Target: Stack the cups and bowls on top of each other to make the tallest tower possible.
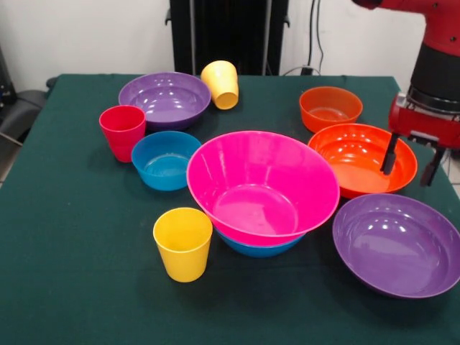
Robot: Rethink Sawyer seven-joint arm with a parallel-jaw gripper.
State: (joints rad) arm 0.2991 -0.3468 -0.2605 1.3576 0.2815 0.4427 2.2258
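In the front view my gripper (411,165) hangs open at the right, its fingers over the right rim of a large orange bowl (356,159), holding nothing. A big pink bowl (262,185) sits tilted in a blue bowl (260,248) at the centre, forming a short tower. An upright yellow cup (183,244) stands in front-left of it. A second blue bowl (164,159) and a red-pink cup (123,132) stand at the left. One purple bowl (164,99) is at the back left, with a yellow cup (221,84) lying on its side beside it. Another purple bowl (397,244) is at the front right.
A smaller orange bowl (330,108) sits at the back right behind the large one. The dark green table (72,273) reaches its right edge just beyond the gripper. A black upright frame (228,36) stands behind the table.
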